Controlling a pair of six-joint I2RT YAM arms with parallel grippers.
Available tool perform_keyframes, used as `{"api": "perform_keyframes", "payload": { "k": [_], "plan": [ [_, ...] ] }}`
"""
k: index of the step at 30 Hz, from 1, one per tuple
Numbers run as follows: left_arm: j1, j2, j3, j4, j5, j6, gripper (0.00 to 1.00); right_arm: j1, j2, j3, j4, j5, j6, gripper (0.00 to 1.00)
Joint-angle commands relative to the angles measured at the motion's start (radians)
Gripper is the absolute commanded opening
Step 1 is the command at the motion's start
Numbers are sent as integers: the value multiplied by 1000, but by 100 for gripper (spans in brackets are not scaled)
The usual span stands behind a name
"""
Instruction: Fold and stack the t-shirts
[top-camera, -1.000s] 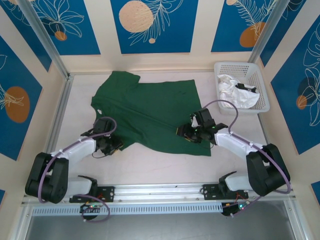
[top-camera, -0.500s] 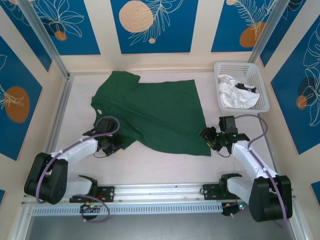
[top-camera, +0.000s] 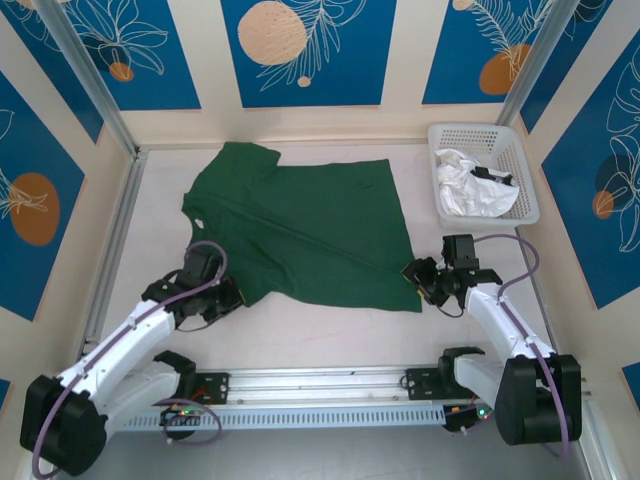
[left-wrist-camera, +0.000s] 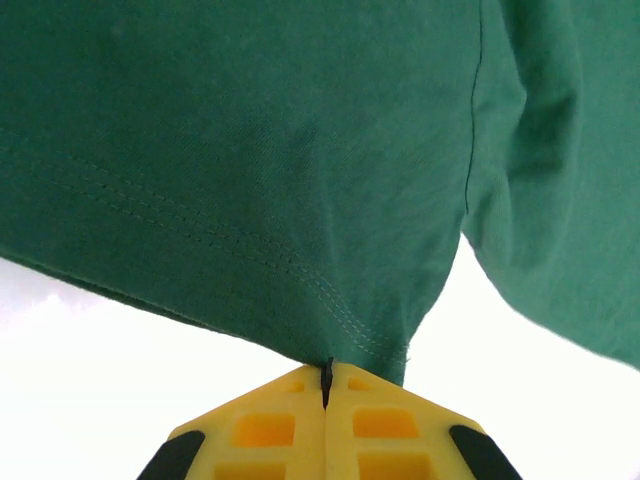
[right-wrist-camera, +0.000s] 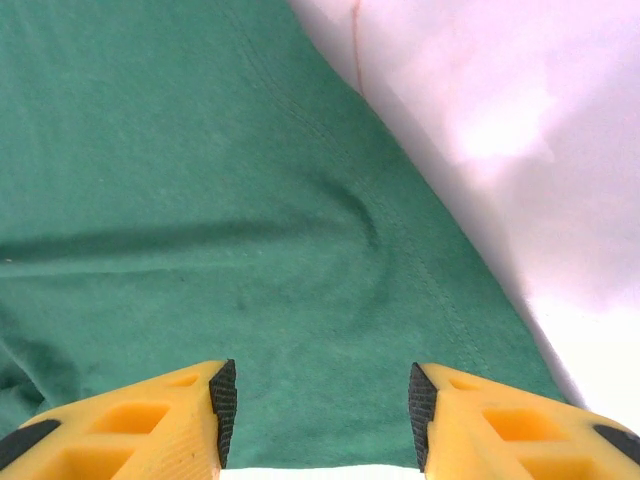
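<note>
Setting: a pale counter (top-camera: 330, 325) walled by blue leaf-print panels (top-camera: 300, 50).

Item 1, green t-shirt (top-camera: 300, 235): spread flat mid-counter, neck toward your left arm's side and bottom hem toward the right. One sleeve points at the far wall, the other at the near edge.

Item 2, white t-shirt (top-camera: 470, 190): crumpled inside the lattice basket (top-camera: 522, 150) at the far right corner.

Item 3, left jaws: pressed together on the corner of the near sleeve (left-wrist-camera: 350, 320). They pinch only the very edge of the stitched hem.

Item 4, right jaws: spread over the shirt's near bottom corner (right-wrist-camera: 480, 340). Cloth lies between the yellow fingers (right-wrist-camera: 150, 420), and nothing is gripped.

Hazards, as judged from here:
- The left bite looks thin. If you lift or pull sharply, the hem may slip out.
- If you close the right jaws without going lower, they may skim the cloth or catch one layer only.
- If you move the left side before the right has hold, the shirt will likely drag and bunch, and the fold will come out skewed.
</note>
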Motion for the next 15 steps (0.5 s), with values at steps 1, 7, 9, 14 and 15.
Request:
{"api": "perform_keyframes", "payload": {
  "k": [1,7,9,14,15],
  "plan": [
    [-42,-65,-36,-152,51,-51,0,-6,45,47,-91,26,-16,51],
    [-130,-189,-101,-183,112,-184,2,-10,100,66,-154,95,10,50],
    [-162,-197,-72,-217,107,-198,22,-10,101,65,-159,108,23,50],
    [-182,-144,160,-322,6,-100,56,-5,119,109,-154,117,23,50],
    [-182,-117,219,-342,-37,-62,57,-1,124,119,-141,103,16,50]
  ]
}}
